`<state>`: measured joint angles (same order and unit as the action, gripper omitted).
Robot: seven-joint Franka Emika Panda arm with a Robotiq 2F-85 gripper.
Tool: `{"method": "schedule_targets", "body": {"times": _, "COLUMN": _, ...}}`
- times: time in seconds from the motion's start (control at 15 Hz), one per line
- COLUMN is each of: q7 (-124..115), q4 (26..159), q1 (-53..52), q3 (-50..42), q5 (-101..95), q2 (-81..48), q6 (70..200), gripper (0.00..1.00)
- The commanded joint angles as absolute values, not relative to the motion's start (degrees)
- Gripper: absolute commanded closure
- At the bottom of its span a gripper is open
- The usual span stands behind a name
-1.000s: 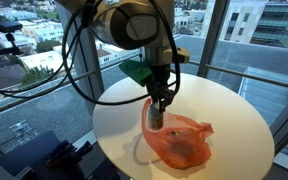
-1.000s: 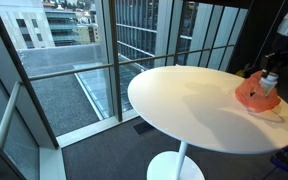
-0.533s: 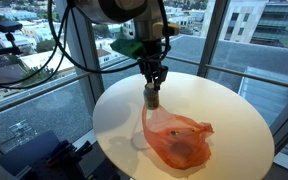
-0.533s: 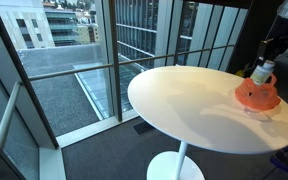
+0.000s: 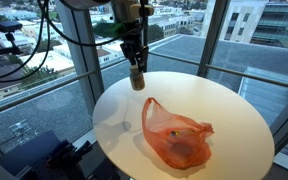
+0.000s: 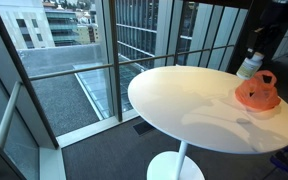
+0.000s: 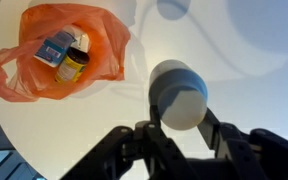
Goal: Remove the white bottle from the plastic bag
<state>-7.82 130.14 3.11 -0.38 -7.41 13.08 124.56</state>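
Looking down, the wrist view shows items (image 7: 72, 65) inside the bag (image 7: 106, 42).

From where I stand, the grey-and-white jointed arm (image 5: 127, 12) drops in from twelve o'clock in an exterior view. Its last link is close to vertical and the wrist points straight down. Slack black cables (image 5: 59, 40) loop off it toward nine o'clock. The dark two-fingered pincer (image 5: 137, 72) hangs below the wrist, closed around a white cylindrical plastic bottle (image 5: 137, 81) that sticks out at six o'clock beneath it. In an exterior view the pincer (image 6: 251, 57) shows as a dark shape near two o'clock. In the wrist view its fingers (image 7: 217, 130) rise from six o'clock, pressing the bottle's sides at about eight and four o'clock.
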Motion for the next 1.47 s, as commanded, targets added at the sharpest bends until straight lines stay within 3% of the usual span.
{"method": "schedule_targets", "body": {"times": 0.0, "q7": -8.11, "q4": 129.33, "q1": 1.55, "q3": 0.84, "q5": -6.13, "q2": 10.96, "q6": 123.91, "gripper": 0.82}}
{"method": "schedule_targets", "body": {"times": 1.27, "q7": -7.51, "q4": 130.02, "q1": -0.74, "q3": 0.89, "q5": -0.71, "q2": -8.64, "q6": 135.02, "gripper": 0.82}}
{"method": "schedule_targets", "body": {"times": 1.33, "q7": -7.28, "q4": 130.13, "q1": -0.72, "q3": 0.84, "q5": -0.33, "q2": -8.8, "q6": 135.2, "gripper": 0.78}}
{"method": "schedule_targets", "body": {"times": 1.4, "q7": -7.29, "q4": 130.29, "q1": -0.74, "q3": 0.77, "q5": -0.24, "q2": -8.81, "q6": 135.54, "gripper": 0.52}}
